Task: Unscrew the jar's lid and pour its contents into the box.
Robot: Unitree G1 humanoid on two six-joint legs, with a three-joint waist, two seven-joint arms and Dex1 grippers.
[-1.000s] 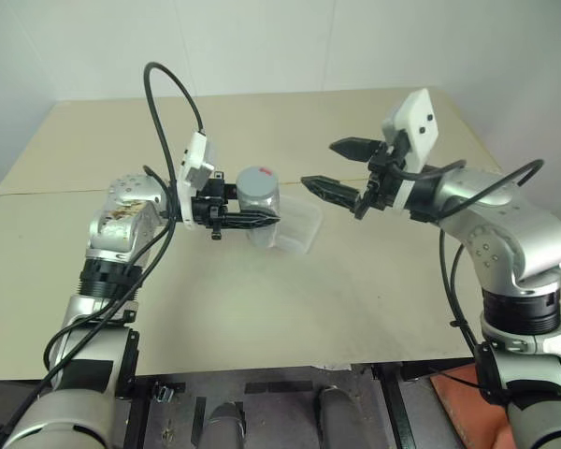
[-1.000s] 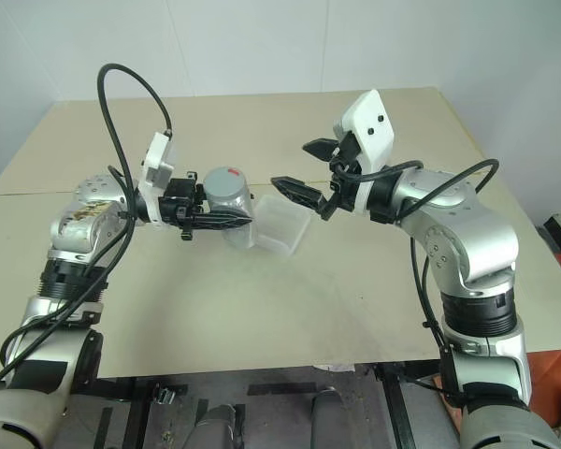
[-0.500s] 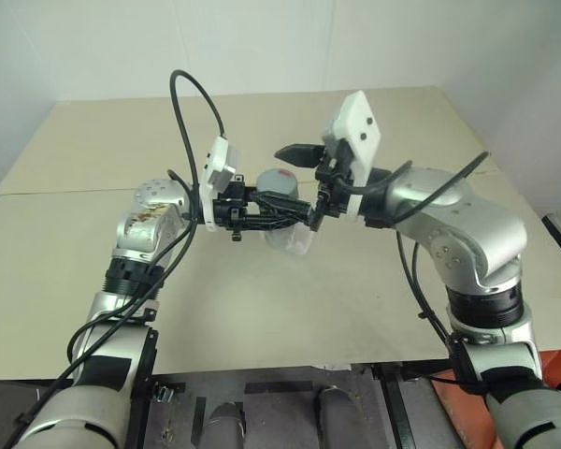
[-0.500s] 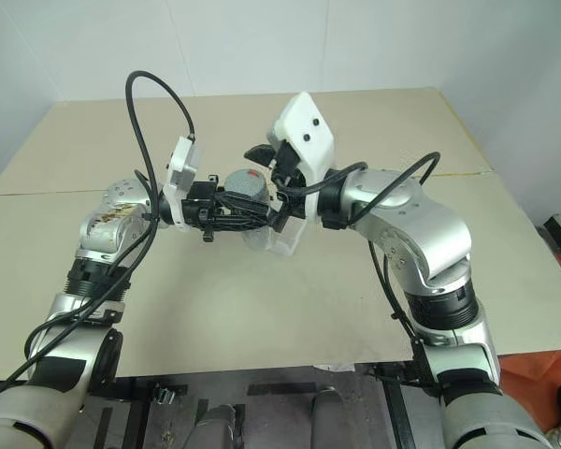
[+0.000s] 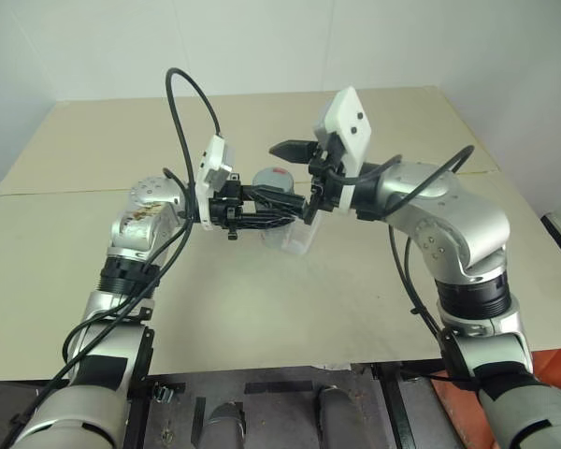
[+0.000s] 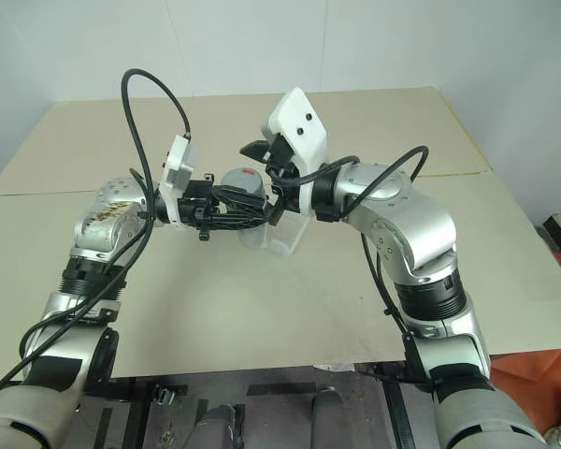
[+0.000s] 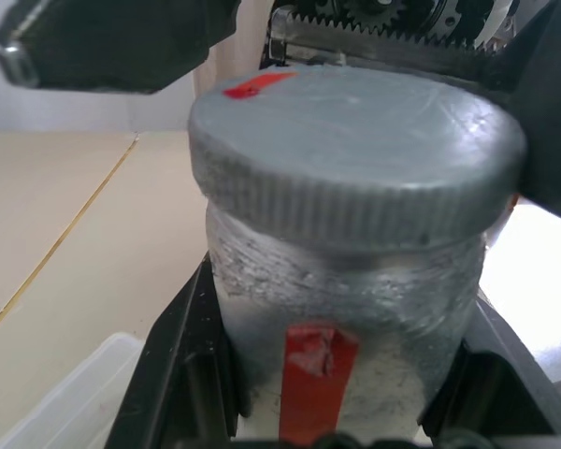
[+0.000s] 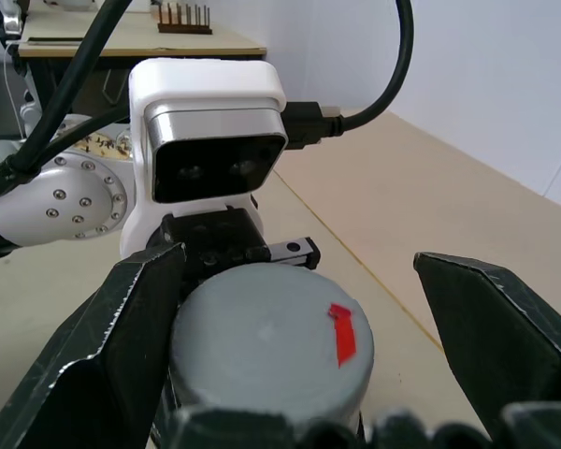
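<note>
My left gripper is shut on the jar, holding it upright above the table. The jar is clear and frosted with a red label. The grey lid with its small red spot sits on the jar. My right gripper is open, its jaws wide on either side of the lid. One of its fingers is close to the rim and the other stands apart. The translucent box lies on the table just beneath the jar. I cannot make out the contents through the jar's wall.
The beige table spreads wide around the box. A seam runs across it on the left. The left arm's black cable loops up above the wrist, and white wrist cameras stand over both grippers.
My right gripper has swung left, from well apart to the jar, and its open fingers now flank the lid. The left gripper keeps its grip on the jar.
</note>
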